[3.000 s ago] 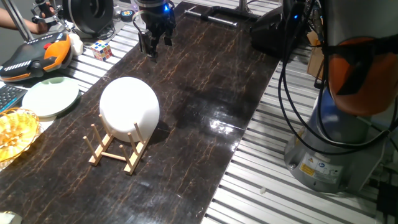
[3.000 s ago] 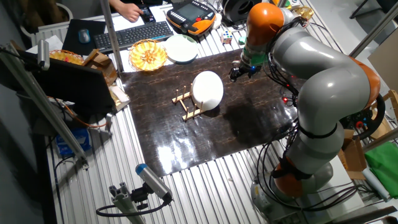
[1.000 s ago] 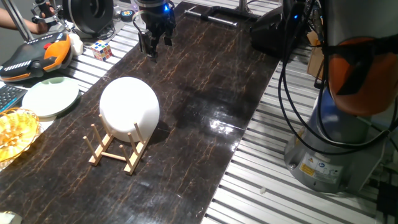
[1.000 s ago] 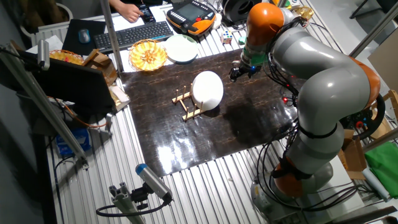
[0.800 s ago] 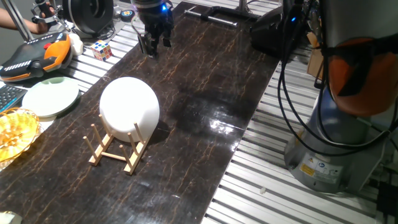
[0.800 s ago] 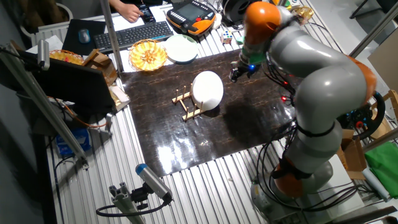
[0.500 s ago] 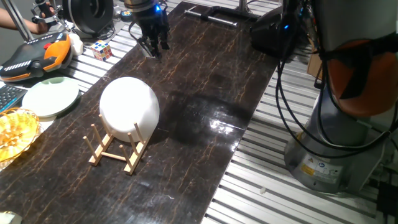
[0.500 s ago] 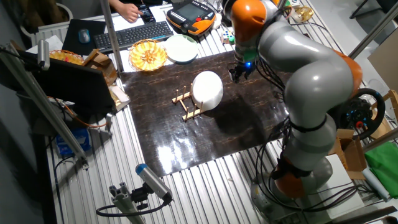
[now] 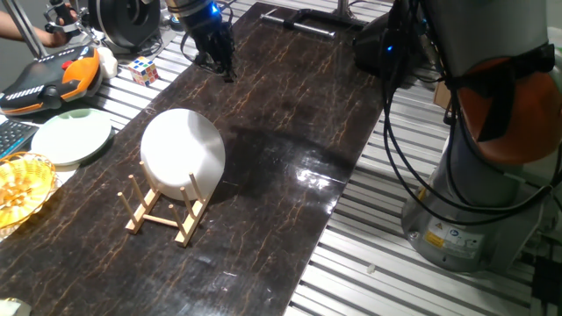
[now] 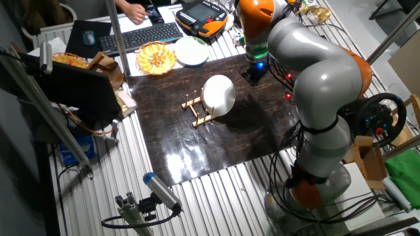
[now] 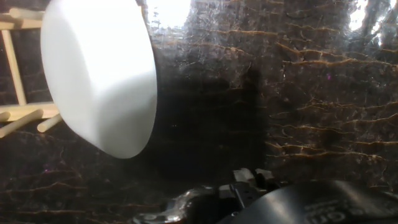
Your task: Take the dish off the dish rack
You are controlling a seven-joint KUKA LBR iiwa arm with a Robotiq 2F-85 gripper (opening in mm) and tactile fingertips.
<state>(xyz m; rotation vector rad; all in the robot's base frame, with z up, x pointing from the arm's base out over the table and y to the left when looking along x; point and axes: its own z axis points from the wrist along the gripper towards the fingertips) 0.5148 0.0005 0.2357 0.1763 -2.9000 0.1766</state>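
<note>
The white domed dish (image 9: 183, 154) stands on edge in the small light-wood dish rack (image 9: 162, 213) at the left of the dark marble mat. My gripper (image 9: 218, 65) hangs high over the mat's far end, well beyond the dish and apart from it, fingers slightly apart with nothing between them. From the other fixed view the dish (image 10: 219, 94) leans in the rack (image 10: 195, 109), with the gripper (image 10: 253, 75) to its right. In the hand view the dish (image 11: 99, 74) fills the upper left with rack pegs (image 11: 15, 68) behind it.
A pale green plate (image 9: 72, 136) and a yellow wicker basket (image 9: 18, 189) sit left of the mat. A Rubik's cube (image 9: 143, 69) and an orange-black pendant (image 9: 48, 79) lie at the far left. The arm's base (image 9: 474, 202) stands at the right.
The arm has swung and the gripper has turned at the mat's far end. The dish and the rack have not moved.
</note>
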